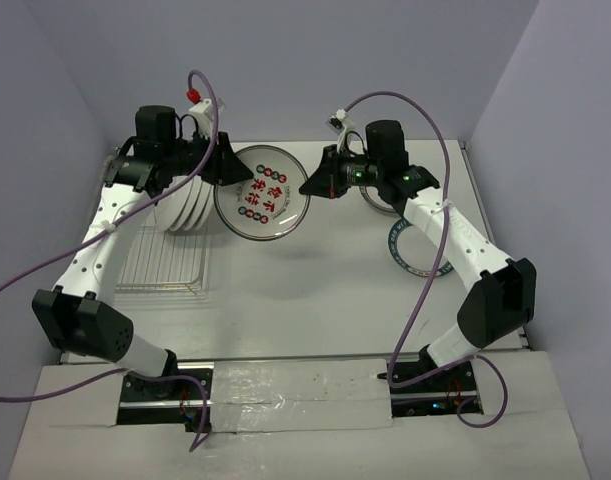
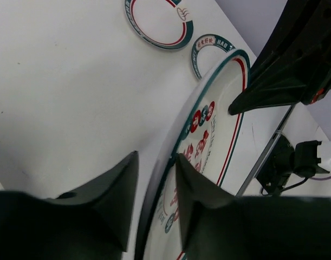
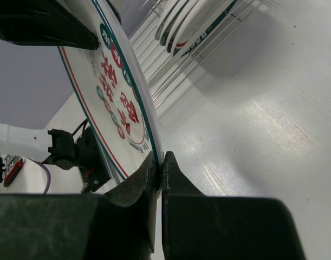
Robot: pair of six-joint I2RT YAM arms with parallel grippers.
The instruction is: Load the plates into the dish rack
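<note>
We find the held plate (image 1: 262, 195) off the surface (image 1: 315, 300), spanning the gap between the two arms. The right jaws are pinched tight on one rim. The left jaws straddle the opposite rim, and a gap shows beside one finger (image 2: 108, 195), so we judge them not yet closed. The dish rack (image 1: 160, 262), with racked plates (image 1: 190, 205) standing in it, lies just behind the left jaws, on the far side from the right ones. The left arm is therefore nearer. A spare plate (image 1: 410, 250) lies flat behind the right jaws.
</note>
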